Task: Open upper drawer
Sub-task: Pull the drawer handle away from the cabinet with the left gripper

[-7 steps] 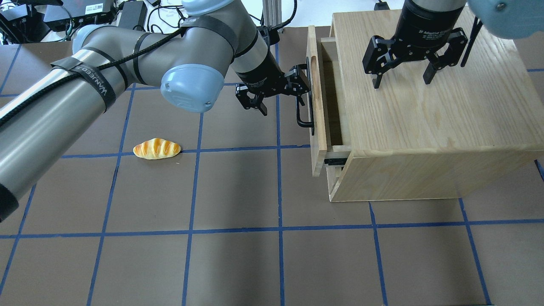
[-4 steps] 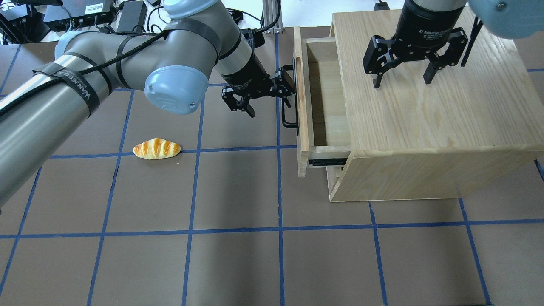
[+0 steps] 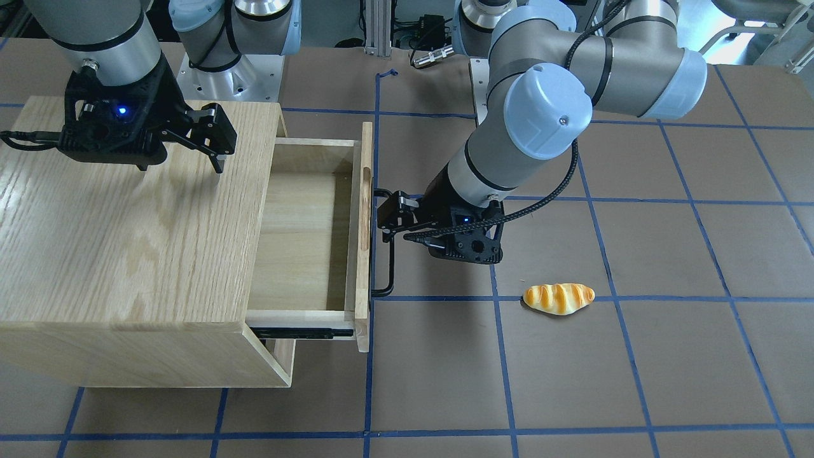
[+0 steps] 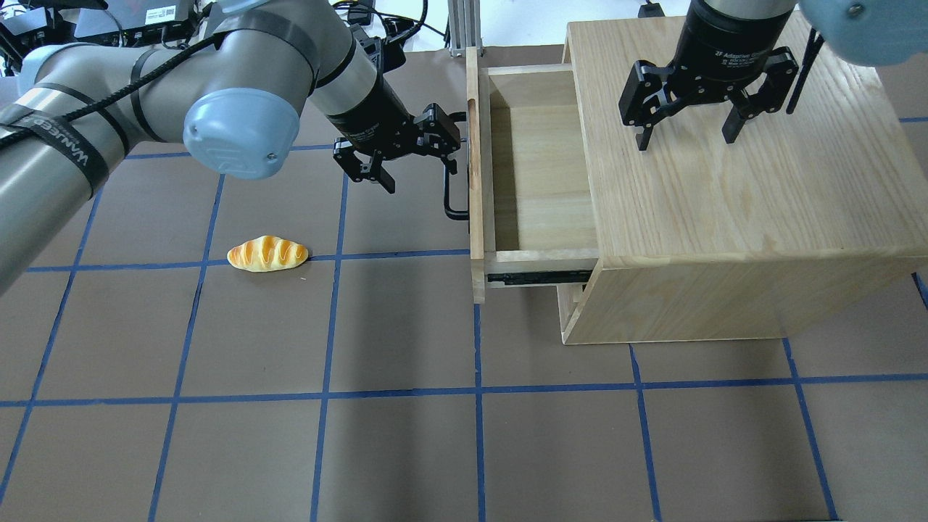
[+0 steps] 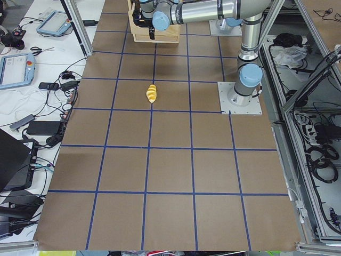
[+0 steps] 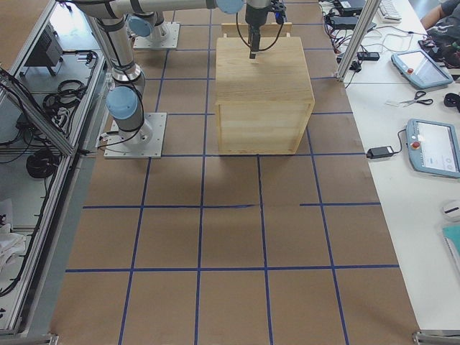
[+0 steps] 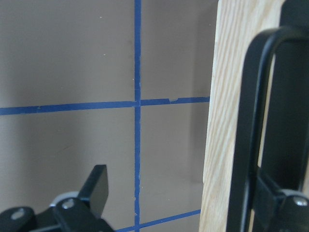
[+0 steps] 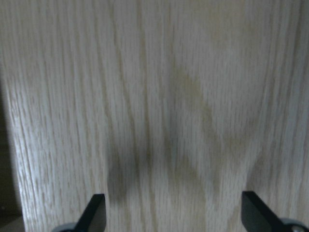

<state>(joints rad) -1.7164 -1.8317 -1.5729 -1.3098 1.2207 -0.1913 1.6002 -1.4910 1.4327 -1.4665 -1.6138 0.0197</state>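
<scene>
The wide, shallow light-oak upper drawer stands well out of the large oak cabinet. At the drawer front the left gripper has its jaws apart around the long black metal bar handle, one finger seemingly hooked behind it. The right gripper hovers above the cabinet top, its jaws apart.

The big table has a brown top, and blue lines make squares on it. Beside one end of the table stands a white desk with a flat screen and scissors on it. Black wires lie on the same white desk. Silver poles stand at the table's edge. Soft shadows lie across the table.
</scene>
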